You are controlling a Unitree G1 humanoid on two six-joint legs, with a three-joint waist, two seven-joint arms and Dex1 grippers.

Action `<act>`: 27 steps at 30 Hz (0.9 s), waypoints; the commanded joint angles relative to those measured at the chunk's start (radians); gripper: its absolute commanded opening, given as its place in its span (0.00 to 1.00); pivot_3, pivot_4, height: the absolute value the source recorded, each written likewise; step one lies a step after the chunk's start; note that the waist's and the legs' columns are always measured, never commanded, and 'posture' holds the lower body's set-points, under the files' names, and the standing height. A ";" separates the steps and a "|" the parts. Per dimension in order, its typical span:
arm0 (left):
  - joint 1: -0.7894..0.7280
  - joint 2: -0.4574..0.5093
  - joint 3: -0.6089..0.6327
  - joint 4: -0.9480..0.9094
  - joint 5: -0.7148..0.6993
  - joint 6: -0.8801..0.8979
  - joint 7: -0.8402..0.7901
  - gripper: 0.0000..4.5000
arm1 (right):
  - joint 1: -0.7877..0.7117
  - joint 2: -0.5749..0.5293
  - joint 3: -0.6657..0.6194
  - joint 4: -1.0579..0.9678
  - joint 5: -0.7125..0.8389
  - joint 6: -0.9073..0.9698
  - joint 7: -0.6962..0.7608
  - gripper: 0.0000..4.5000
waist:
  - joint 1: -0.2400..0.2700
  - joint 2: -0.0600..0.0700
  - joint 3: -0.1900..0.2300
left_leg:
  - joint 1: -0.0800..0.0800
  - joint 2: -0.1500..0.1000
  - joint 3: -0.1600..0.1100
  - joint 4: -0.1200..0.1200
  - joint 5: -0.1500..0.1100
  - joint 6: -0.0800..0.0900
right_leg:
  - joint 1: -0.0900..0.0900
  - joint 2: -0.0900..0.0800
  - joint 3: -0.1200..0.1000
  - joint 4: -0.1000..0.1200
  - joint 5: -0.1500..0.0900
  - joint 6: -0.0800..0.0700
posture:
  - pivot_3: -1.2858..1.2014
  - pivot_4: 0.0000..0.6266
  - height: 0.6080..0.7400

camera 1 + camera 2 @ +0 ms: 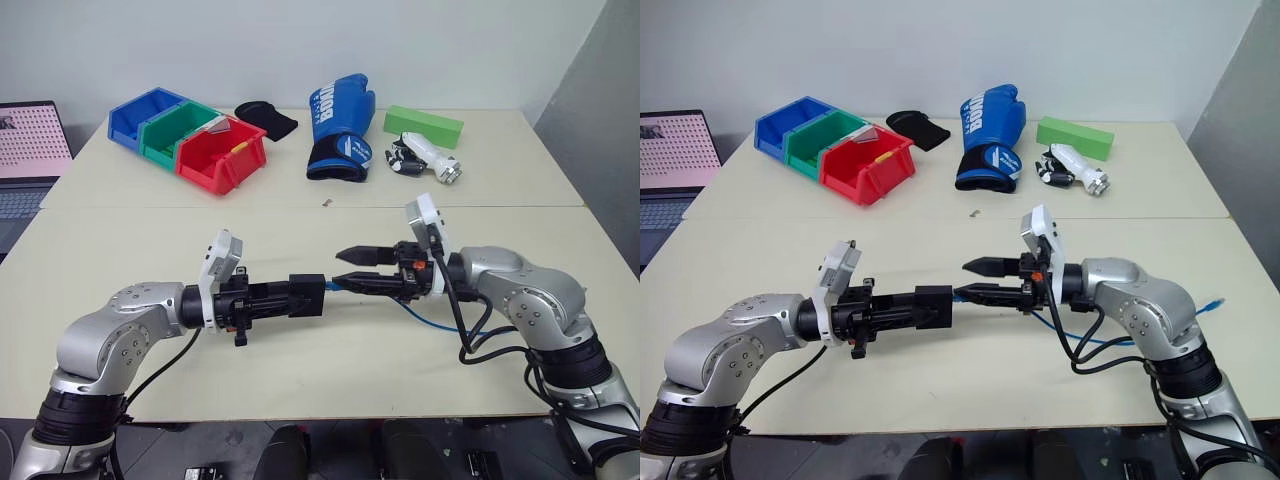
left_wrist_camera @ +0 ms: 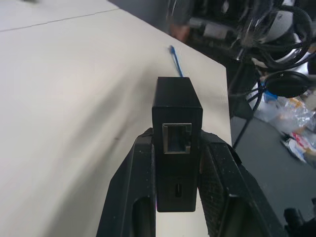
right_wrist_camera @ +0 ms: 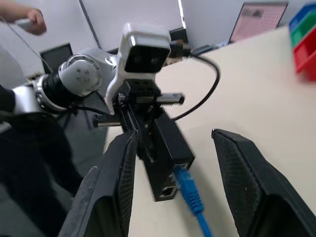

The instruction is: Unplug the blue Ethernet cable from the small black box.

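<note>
**Box clamped, cable end sitting between open fingers**

The box (image 1: 307,295) is pinched edge-on by the left fingers (image 2: 140,168), which are closed tight on its two flat sides. It is held up off the tabletop (image 1: 330,370) and roughly level, probably so that the cabled end is left clear and pointed at the other arm.

The right fingers (image 3: 116,168) are spread apart and nothing is gripped by them. They are lined up facing the box, with the cable (image 3: 190,190) plug lying in the gap between them, untouched. The plug is seen right against the box's end face. Whether it's seated in the port or just resting there can't be told.

From the plug, the cable is draped down under the right arm onto the tabletop.

Materials: the box is matte black, hard and square-cornered, and a second, metal-lined port on its near end is empty. The cable is thin, bright blue and floppy, with a chunkier moulded plug. The finger pads are black with a fine grippy texture.
</note>
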 commanded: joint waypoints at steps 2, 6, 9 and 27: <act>-0.045 0.013 0.001 0.022 0.004 -0.020 -0.048 0.18 | 0.001 0.022 -0.029 -0.008 0.044 0.070 -0.003 0.56 | 0.000 0.000 0.000 | 0.000 -0.001 0.000 0.000 0.000 0.000 | 0.000 0.000 0.000 0.000 0.000 0.000 | 0.52 0.24 1.00; -0.061 0.003 0.003 0.038 0.011 -0.033 -0.067 0.18 | 0.001 0.054 -0.029 0.000 0.043 0.102 -0.013 0.56 | -0.001 0.000 0.000 | -0.001 0.000 0.000 0.000 0.000 0.000 | -0.001 0.001 0.000 0.000 0.000 0.000 | 0.52 0.24 1.00; -0.064 -0.001 0.001 0.039 0.015 -0.036 -0.076 0.18 | 0.004 0.070 -0.030 0.010 0.023 0.102 -0.012 0.56 | -0.001 0.000 0.000 | -0.001 0.000 0.000 0.000 0.000 0.000 | -0.001 0.001 0.000 0.000 0.000 0.000 | 0.52 0.24 1.00; -0.046 0.001 -0.002 0.033 0.034 -0.049 -0.092 0.18 | -0.021 0.096 0.004 0.070 -0.107 0.053 0.041 0.56 | -0.001 0.000 0.000 | -0.001 0.000 0.000 0.000 0.000 0.000 | -0.002 0.001 -0.001 0.000 0.000 0.000 | 0.52 0.24 1.00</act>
